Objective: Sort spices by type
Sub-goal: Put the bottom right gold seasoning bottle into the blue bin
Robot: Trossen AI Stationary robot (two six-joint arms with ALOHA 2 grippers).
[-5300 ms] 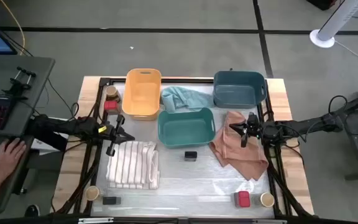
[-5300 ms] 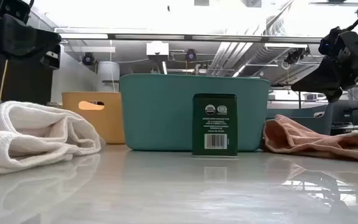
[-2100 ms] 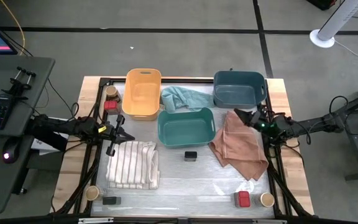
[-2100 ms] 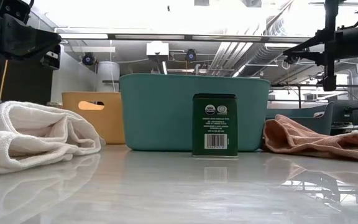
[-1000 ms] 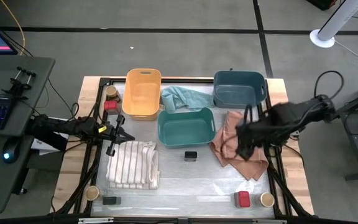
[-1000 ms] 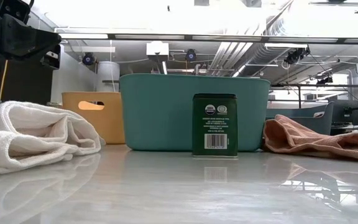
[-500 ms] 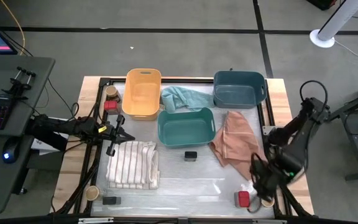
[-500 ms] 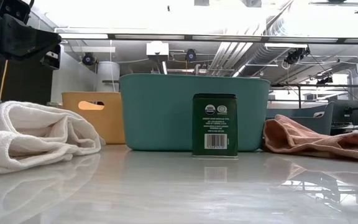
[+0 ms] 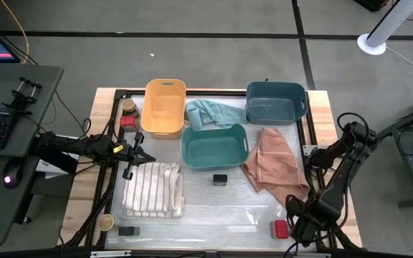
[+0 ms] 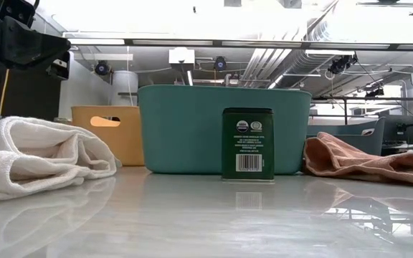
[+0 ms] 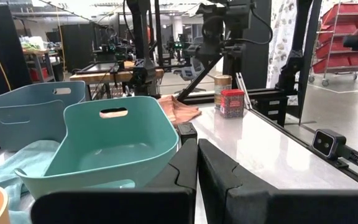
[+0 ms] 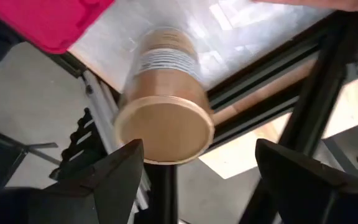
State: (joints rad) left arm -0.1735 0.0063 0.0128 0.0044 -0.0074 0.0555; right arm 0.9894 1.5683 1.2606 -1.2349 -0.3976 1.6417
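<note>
My right gripper (image 9: 301, 231) hangs open at the table's near right corner, pointing down over a round jar with a tan lid (image 12: 163, 127). Its fingers are still above the lid and touch nothing. A red-topped square jar (image 9: 279, 228) stands right beside it. A black tin (image 9: 220, 179) stands upright in front of the teal bin (image 9: 214, 146). Another tin (image 9: 127, 231) and a tan-lidded jar (image 9: 106, 222) sit at the near left. A red jar (image 9: 127, 120) and a tan-lidded jar (image 9: 128, 106) sit at the far left. My left gripper (image 9: 136, 153) waits shut at the left.
An orange bin (image 9: 165, 107) and a dark blue bin (image 9: 276, 102) stand at the far side. A striped cloth (image 9: 153, 189), a pink cloth (image 9: 274, 166) and a teal cloth (image 9: 212, 112) lie about. The black frame rail (image 12: 272, 74) runs close by the jar.
My right gripper has swung from above the pink cloth toward the table's near right corner and come over the tan-lidded jar beside the red jar. No spice, bin or cloth has moved.
</note>
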